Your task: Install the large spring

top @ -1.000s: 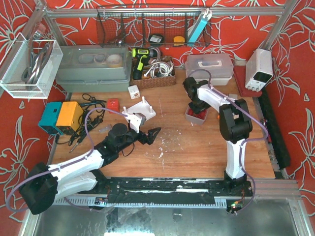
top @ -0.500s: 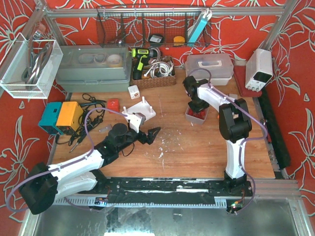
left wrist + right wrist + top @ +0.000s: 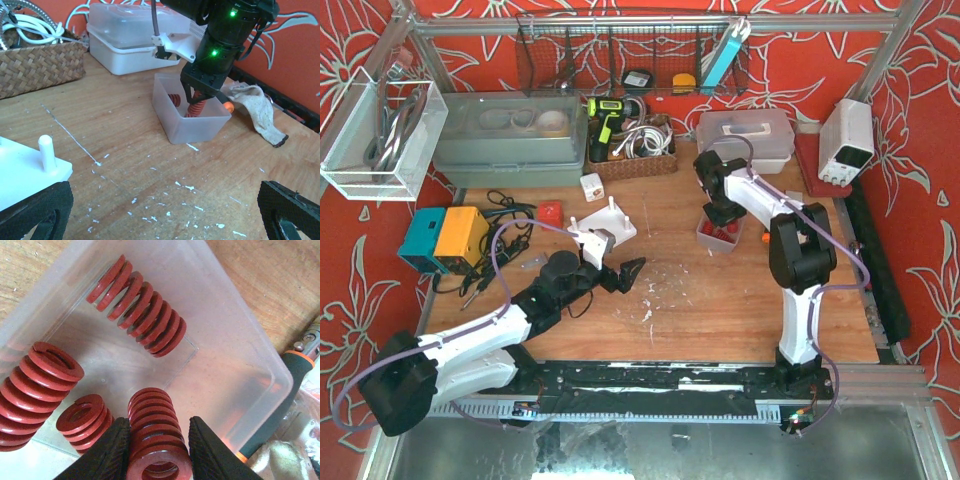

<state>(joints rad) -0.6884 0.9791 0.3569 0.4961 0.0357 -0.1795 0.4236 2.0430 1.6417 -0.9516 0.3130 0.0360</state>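
- The right fingers are closed tightly on a large red metal coil spring, which is gripped from both sides near its upper end.
- The held spring is kept upright inside a small translucent plastic bin. Whether its lower end touches the floor of the bin cannot be told.
- Three other red springs are seen in the same bin. A long one is lying on its side, a thick one is tilted at the left wall, and a short one is just beside the held spring.
- The bin is placed on the wooden tabletop, in its far right part, near a white lidded plastic box.
- A tool with a black and orange handle is laid just beside the bin.
- The left fingers are spread fully wide and nothing is held between them. They are kept high over the tabletop, well apart from the bin.
- A white base plate with upright pegs is found just beyond the left fingers. One of its pegs is seen standing straight in the left wrist view.
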